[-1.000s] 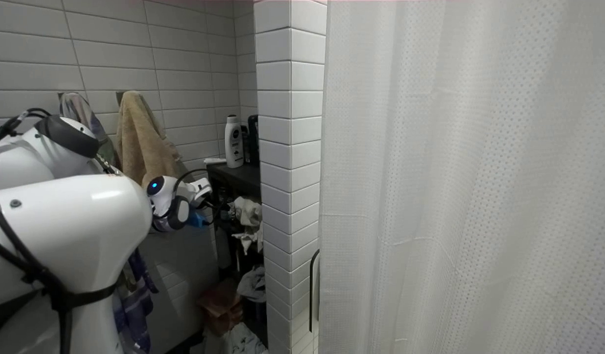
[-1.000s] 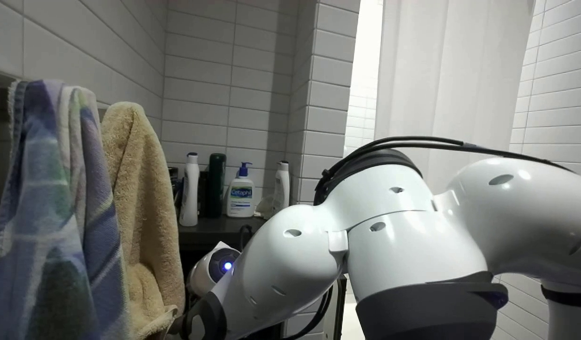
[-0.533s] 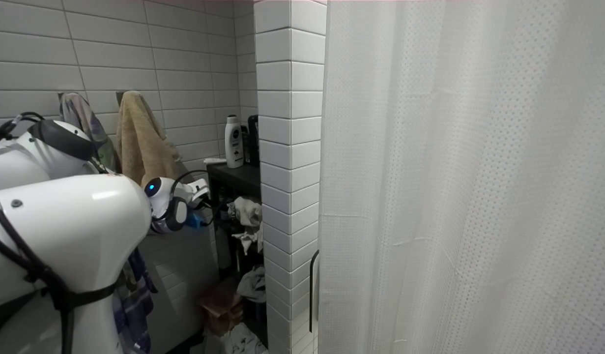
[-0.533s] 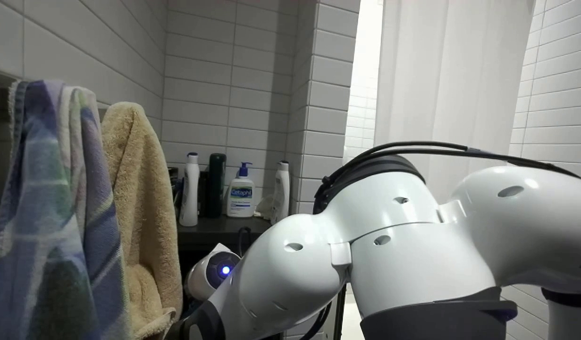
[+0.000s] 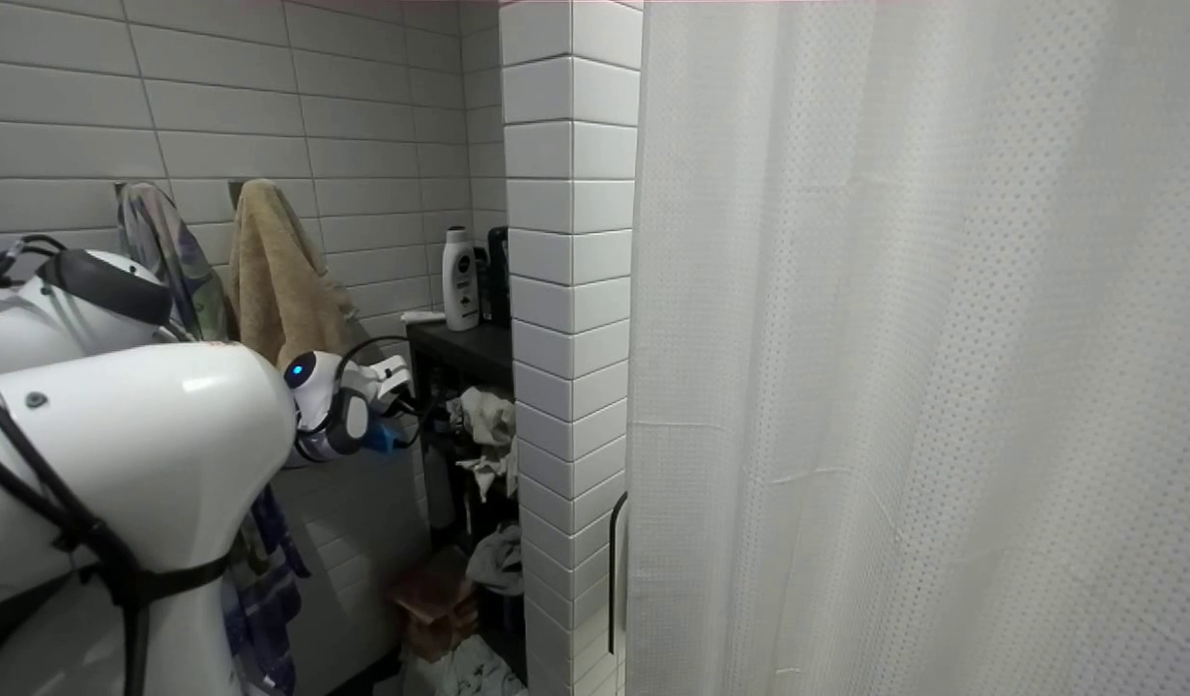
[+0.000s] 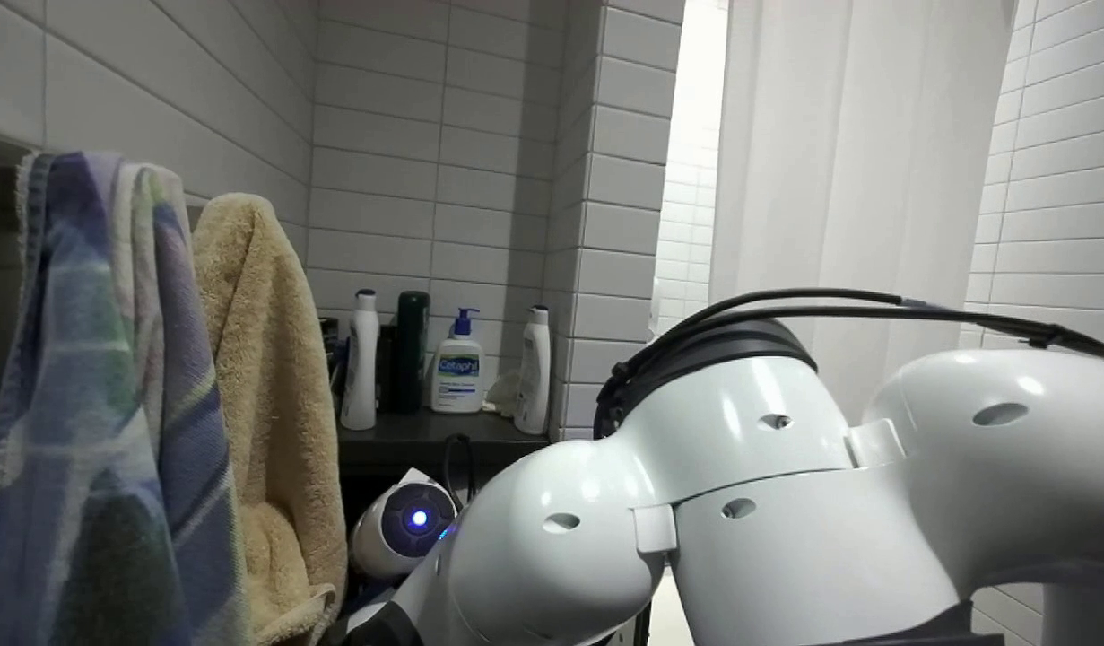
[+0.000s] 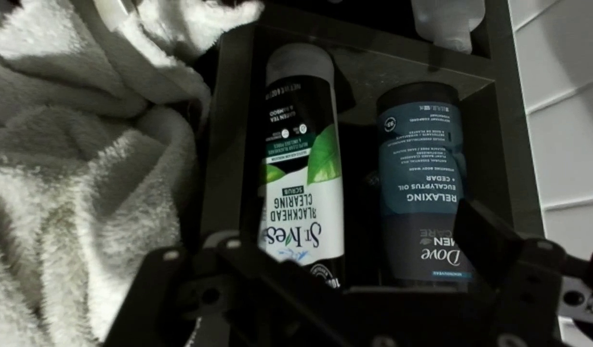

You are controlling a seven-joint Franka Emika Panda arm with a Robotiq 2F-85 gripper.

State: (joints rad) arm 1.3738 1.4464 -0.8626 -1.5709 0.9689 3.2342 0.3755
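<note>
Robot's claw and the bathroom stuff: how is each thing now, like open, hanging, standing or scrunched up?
Gripper, open
Scrub tube, capped, label upside down in wrist view
Body wash bottle, label upside down there too
White fluffy cloth, crumpled
Beige towel, hanging
Patterned towel, hanging
Pump bottle, upright
Green bottle, upright
White capped bottles, upright
Shower curtain, hanging in folds
Blue robot light, on
</note>
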